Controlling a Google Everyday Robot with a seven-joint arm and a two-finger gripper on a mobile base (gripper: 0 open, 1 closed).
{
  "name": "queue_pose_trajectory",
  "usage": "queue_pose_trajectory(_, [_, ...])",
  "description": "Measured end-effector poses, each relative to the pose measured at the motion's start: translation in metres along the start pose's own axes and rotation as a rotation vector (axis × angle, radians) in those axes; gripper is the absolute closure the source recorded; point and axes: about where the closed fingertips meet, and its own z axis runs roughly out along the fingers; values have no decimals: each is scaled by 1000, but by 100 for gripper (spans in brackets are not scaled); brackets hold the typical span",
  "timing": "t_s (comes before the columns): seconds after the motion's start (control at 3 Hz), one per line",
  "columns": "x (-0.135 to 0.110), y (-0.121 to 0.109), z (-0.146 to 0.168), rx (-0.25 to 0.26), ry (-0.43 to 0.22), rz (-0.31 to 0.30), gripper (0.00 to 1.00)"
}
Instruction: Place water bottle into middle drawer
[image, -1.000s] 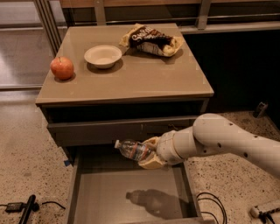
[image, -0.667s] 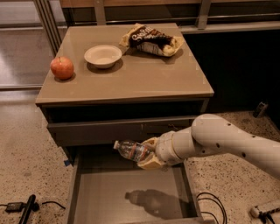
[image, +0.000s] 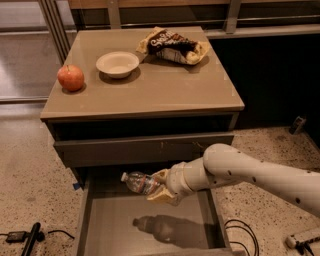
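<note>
- A tan table (image: 165, 92) with drawers under its top stands on a speckled floor, seen from above and in front.
- On the table, at the far left, sits a red apple (image: 70, 77).
- Just right of the apple is a shallow cream bowl (image: 117, 64), upright.
- Farther right, at the far edge, lies a dark snack bag (image: 173, 45), crumpled and resting on its side.
- Below the top, a closed drawer front (image: 145, 150) is grey with pale scratch marks near its middle.
- Under that, the middle drawer (image: 100, 227) is pulled out toward the viewer, showing a plain smooth floor and thin side walls.
- A pale robot arm (image: 250, 172) reaches in from the right, ending over the far part of the open drawer.
- The hand (image: 159, 188) is closed around the water bottle (image: 139, 182), its yellowish fingers (image: 161, 176) pressed against the bottle's base end.
- The water bottle lies roughly level in the air above the middle drawer, white cap pointing left, not touching the drawer floor.
- A dark shadow of bottle and hand falls on the drawer floor directly beneath them.
- Black cables (image: 30, 237) lie on the floor at the near left.
</note>
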Motion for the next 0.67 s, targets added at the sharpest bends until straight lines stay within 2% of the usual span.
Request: queue_pose_trajectory(0.67, [35,14,69,-86,-32,56,100])
